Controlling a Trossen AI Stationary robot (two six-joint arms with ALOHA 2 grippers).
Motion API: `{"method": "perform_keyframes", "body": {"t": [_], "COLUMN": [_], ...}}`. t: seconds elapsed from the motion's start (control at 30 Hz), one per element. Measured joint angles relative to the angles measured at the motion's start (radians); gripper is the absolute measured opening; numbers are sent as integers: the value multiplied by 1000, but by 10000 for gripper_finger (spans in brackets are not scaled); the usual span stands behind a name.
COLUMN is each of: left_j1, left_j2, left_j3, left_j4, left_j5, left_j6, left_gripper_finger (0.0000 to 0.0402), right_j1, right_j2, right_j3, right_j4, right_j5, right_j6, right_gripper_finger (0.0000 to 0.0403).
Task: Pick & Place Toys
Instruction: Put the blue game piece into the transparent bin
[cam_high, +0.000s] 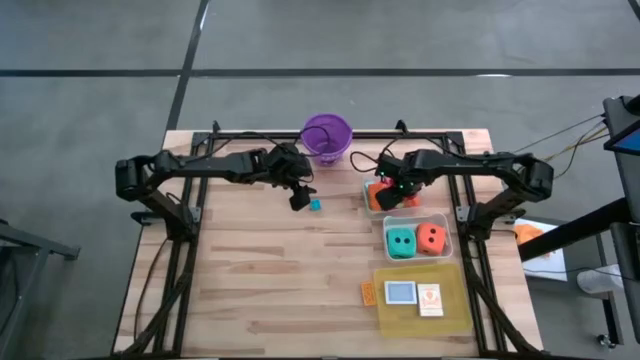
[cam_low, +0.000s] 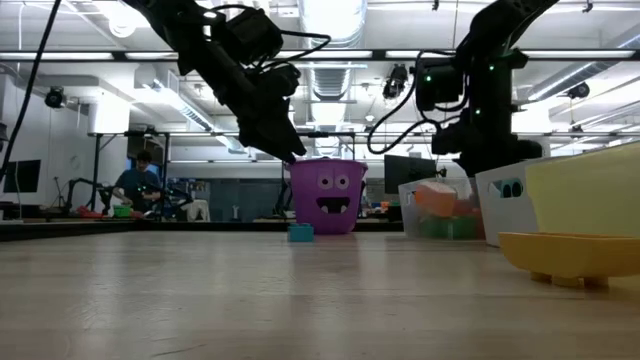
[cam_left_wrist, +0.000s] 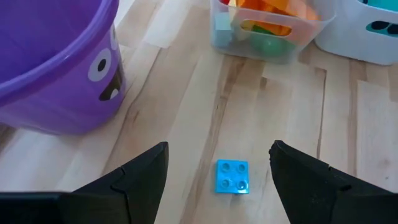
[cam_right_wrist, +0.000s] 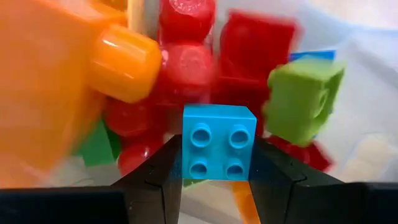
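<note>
On my left side, the left end effector (cam_high: 299, 199) hangs above the desk (cam_high: 250, 270) with its fingers (cam_left_wrist: 140, 180) spread wide and nothing between them. A small blue block (cam_left_wrist: 232, 177) lies flat on the wood directly below that gap, apart from both fingers; from overhead I see it just beside the end effector (cam_high: 315, 204). The purple bucket (cam_high: 327, 137) stands near it at the far edge of the desk, its printed face visible in the low view (cam_low: 328, 196).

Moving right, the right end effector (cam_right_wrist: 217, 168) is down in the clear tub (cam_high: 372, 203) of mixed toys, clamped on a second blue block (cam_right_wrist: 218, 150), studs facing the wrist camera. Red pieces (cam_right_wrist: 186, 62), an orange piece (cam_right_wrist: 124, 62) and a green block (cam_right_wrist: 303, 99) crowd behind it.

Nearer me, another clear tub (cam_high: 444, 244) holds the teal die (cam_high: 401, 242) and the orange die (cam_high: 431, 236). The yellow tray (cam_high: 455, 310) carries two small cards (cam_high: 401, 293), with an orange card (cam_high: 368, 293) just beside it on the desk.
</note>
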Motion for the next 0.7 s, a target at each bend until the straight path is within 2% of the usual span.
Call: {"method": "perform_keyframes", "body": {"t": [0.1, 0.7], "left_j1": [0, 0], "left_j2": [0, -1], "left_j3": [0, -1], "left_j4": [-9, -21], "left_j5": [2, 6], "left_j6": [-9, -10], "left_gripper_finger": [271, 271], "right_j1": [-6, -6], "right_j2": [15, 20], "right_j3": [0, -9], "right_j4": [15, 33], "right_j5": [-29, -42], "right_j6": [-14, -33], "right_gripper_finger": [134, 135]}}
